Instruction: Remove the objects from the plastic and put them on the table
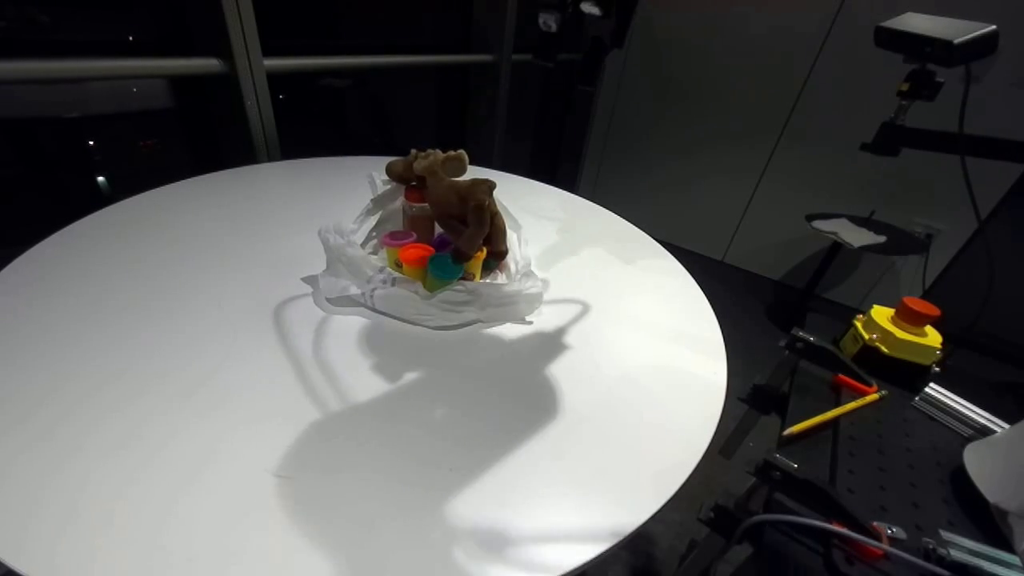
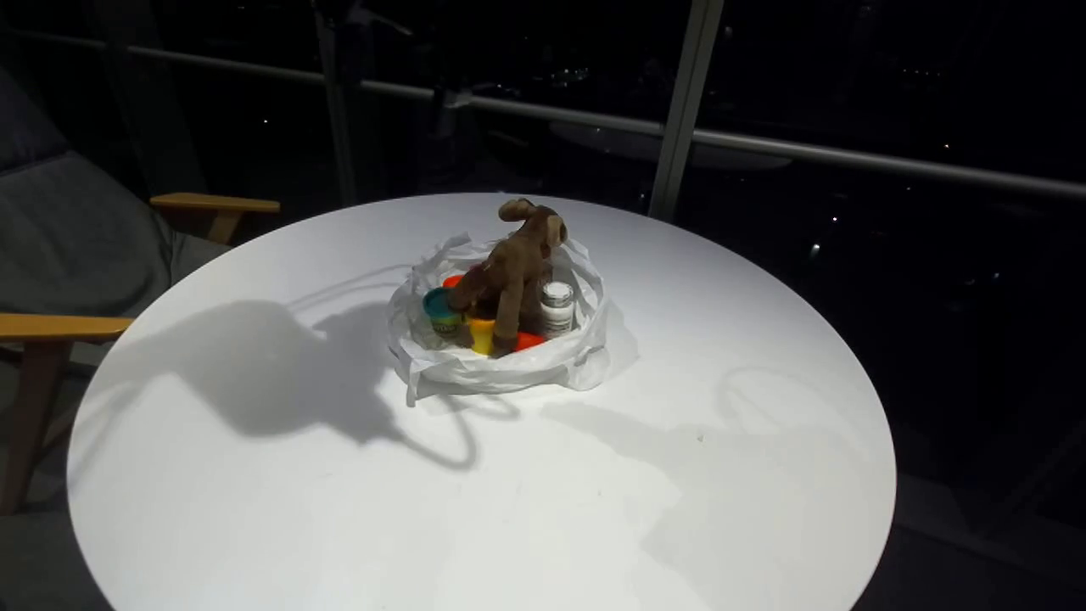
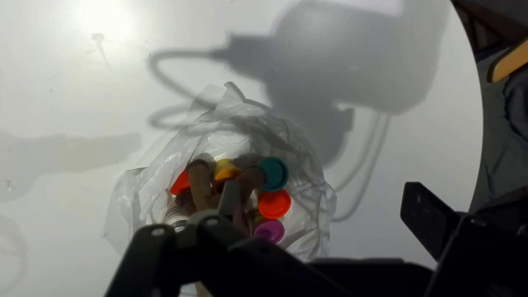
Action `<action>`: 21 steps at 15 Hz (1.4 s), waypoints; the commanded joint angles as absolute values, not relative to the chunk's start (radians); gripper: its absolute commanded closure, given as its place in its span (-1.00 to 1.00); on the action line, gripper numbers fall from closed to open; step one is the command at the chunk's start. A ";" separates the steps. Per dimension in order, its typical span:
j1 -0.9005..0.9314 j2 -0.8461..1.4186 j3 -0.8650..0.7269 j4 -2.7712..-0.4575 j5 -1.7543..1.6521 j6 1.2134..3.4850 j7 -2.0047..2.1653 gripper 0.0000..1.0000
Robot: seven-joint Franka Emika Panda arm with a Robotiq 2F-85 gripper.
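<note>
In an exterior view, a grey armchair (image 2: 76,229) with wooden armrests (image 2: 215,204) stands to the left of the translucent white plastic bag (image 2: 501,378), beyond the edge of the round white table (image 2: 424,526). The bag rests on the table, open at the top, its crumpled rim spread around its contents. Inside its left part is a teal-lidded play-dough tub (image 2: 443,316); next comes a yellow tub (image 2: 481,335), partly hidden by the legs of a brown plush moose (image 2: 513,259). The moose is in the middle of the bag, its feet down among the tubs and its head well above the rim. To the right in the bag are a red piece (image 2: 528,341), too covered to name, and a white-capped bottle (image 2: 557,310).

In an exterior view, again from the left, the bag shows a magenta-lidded tub (image 1: 398,240), an orange-lidded tub (image 1: 416,260) just beside it, a red-capped bottle (image 1: 417,216) behind these, and a purple lid (image 1: 442,242) partly hidden by the moose. Well to the right of the bag, off the table, are a yellow pencil (image 1: 834,414) and a yellow emergency-stop box (image 1: 892,332) with a red button (image 1: 918,312).

In the wrist view the gripper (image 3: 324,200) has its jaws wide apart: one finger shows across the bag, in front of the moose, and the other to the right of the bag.
</note>
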State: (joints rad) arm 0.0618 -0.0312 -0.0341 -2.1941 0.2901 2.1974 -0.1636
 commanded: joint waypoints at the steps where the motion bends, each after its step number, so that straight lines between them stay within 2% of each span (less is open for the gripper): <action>1: 0.023 0.159 -0.027 -2.042 0.327 2.271 -0.207 -1.00; 10: -0.057 0.476 0.040 -1.783 0.353 2.290 -0.219 -1.00; 19: -0.084 0.636 0.066 -1.643 0.320 2.241 -0.188 -1.00; 20: -0.082 0.649 0.062 -1.627 0.312 2.241 -0.181 -0.50; 21: -0.081 0.657 0.062 -1.618 0.309 2.238 -0.178 -0.48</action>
State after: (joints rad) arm -0.0720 0.6163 0.0531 -1.6942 0.3322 2.2731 -0.2092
